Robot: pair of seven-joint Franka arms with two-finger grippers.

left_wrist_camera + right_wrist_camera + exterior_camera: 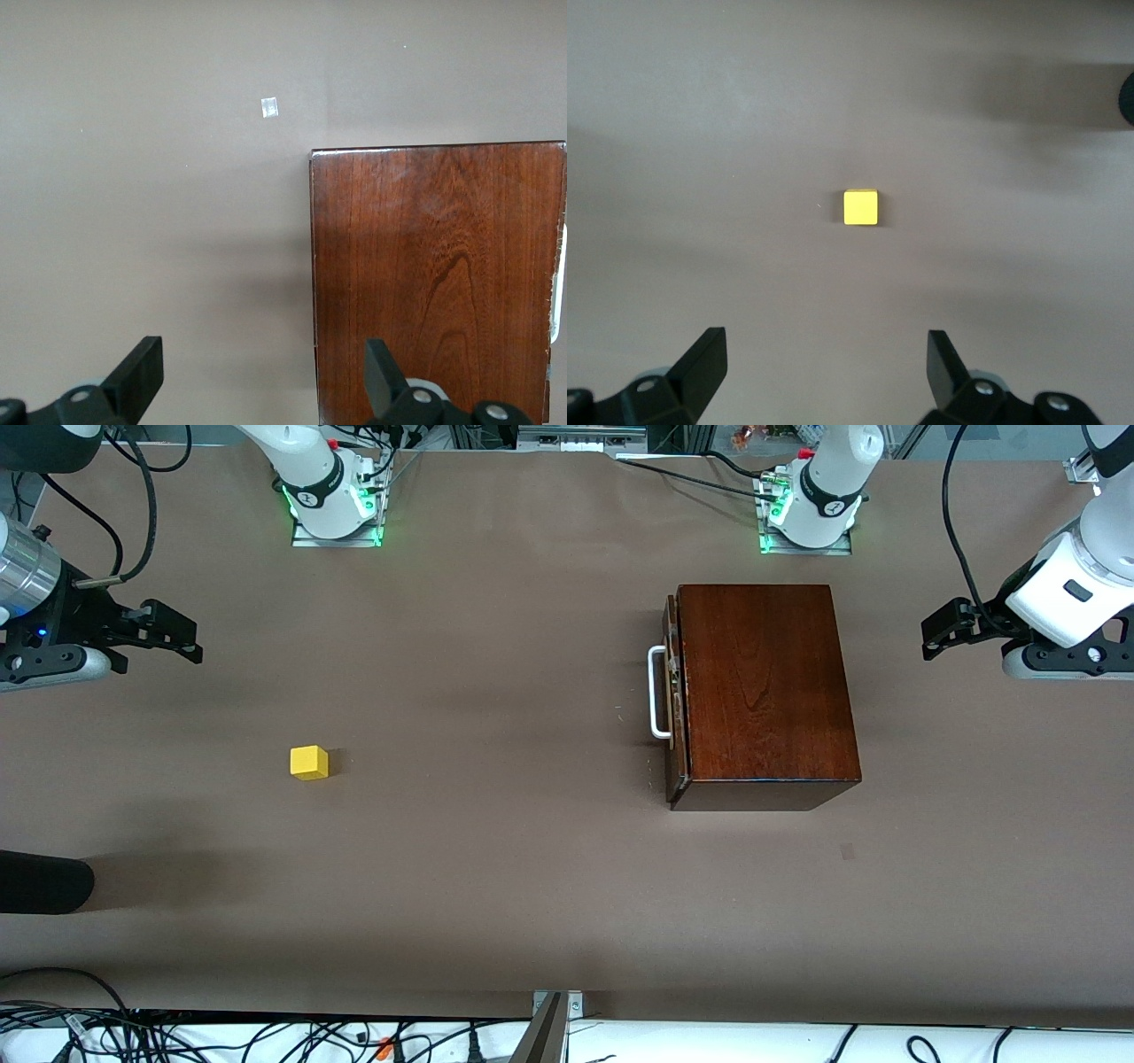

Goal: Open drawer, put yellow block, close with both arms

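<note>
two hands are hanging over the counter (496, 886), both with fingers spread wide and gripping nothing. the right hand (182, 638) is hovering at the right arm's end, the block (309, 763) sitting on the counter below and ahead of its fingers. the left hand (939, 631) is hovering at the left arm's end, just beside the box (762, 691), whose drawer (675, 708) is sitting almost shut, handle (657, 693) facing away from this hand.

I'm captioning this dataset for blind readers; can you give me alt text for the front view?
A shut drawer with a white handle, set in a dark wooden box, sits toward the left arm's end of a brown table; a yellow block lies toward the right arm's end. The open left gripper and right gripper hang above the table's ends.
</note>
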